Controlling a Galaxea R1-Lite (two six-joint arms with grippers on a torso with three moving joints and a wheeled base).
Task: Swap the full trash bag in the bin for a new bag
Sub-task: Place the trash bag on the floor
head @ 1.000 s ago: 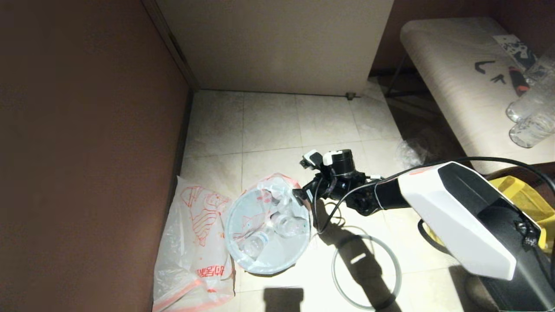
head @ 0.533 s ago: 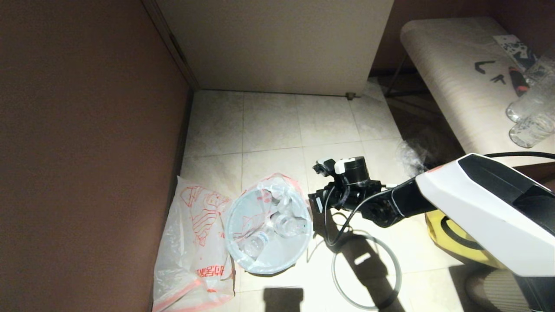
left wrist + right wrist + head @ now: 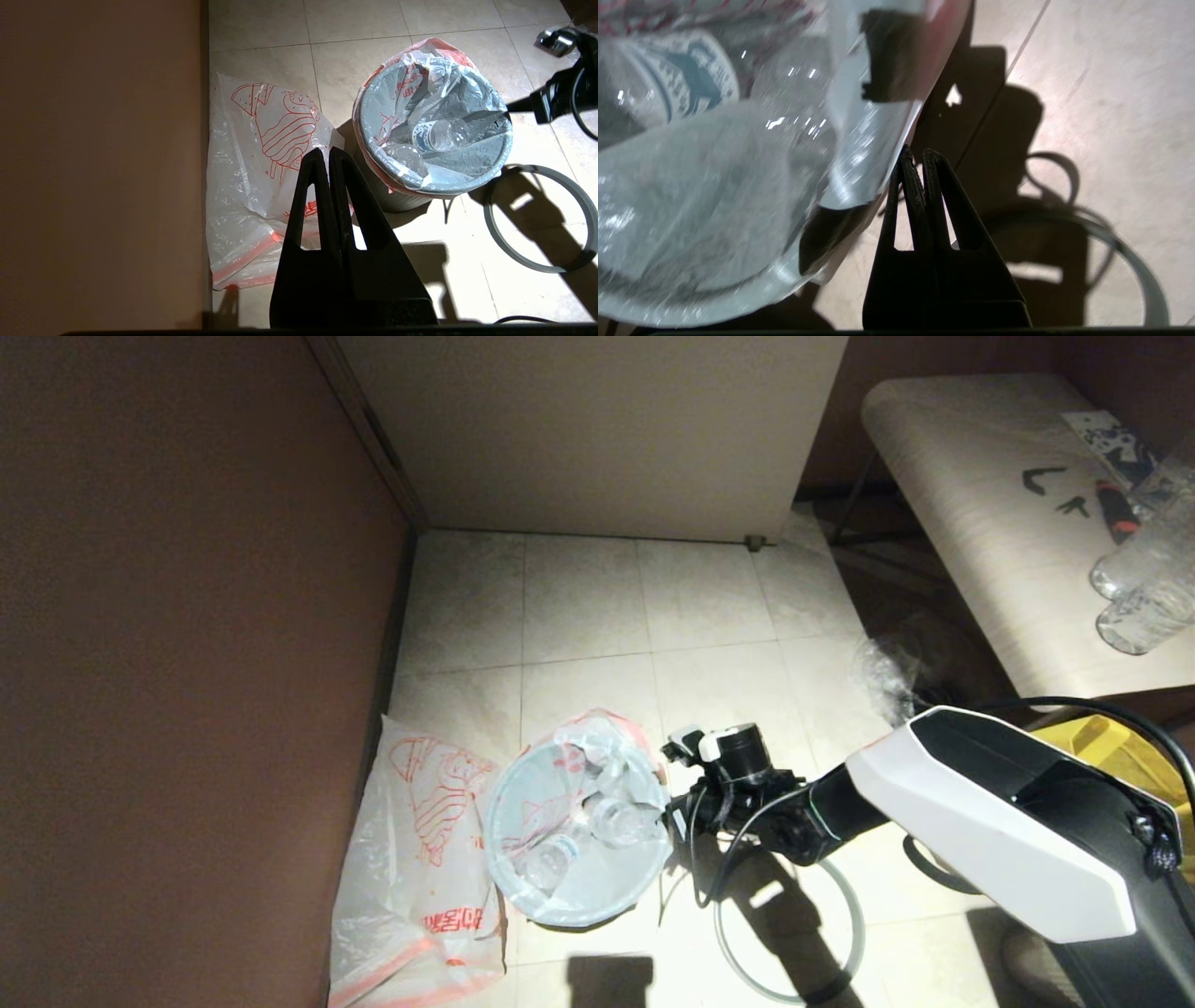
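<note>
The bin (image 3: 402,198) stands on the tiled floor, lined by the full trash bag (image 3: 574,831), whose white plastic with red print is folded over the rim. Clear bottles (image 3: 437,135) lie inside it. The new bag (image 3: 415,859) lies flat on the floor between the bin and the brown wall. The grey ring (image 3: 860,933) lies on the floor on the bin's right. My right gripper (image 3: 670,800) is shut, with its tips (image 3: 916,156) right at the bag-covered rim on the bin's right side and nothing seen between them. My left gripper (image 3: 325,153) is shut and empty, held above the new bag.
A brown wall (image 3: 187,616) runs along the left and a pale panel closes the back. A bench (image 3: 990,523) with clear bottles (image 3: 1144,607) stands at the right. A yellow tote (image 3: 1120,747) and crumpled clear wrap (image 3: 882,667) lie near it.
My right gripper drew away from the bin's rim to the right, then came down lower and back against the rim's right side. The bags and ring have not moved.
</note>
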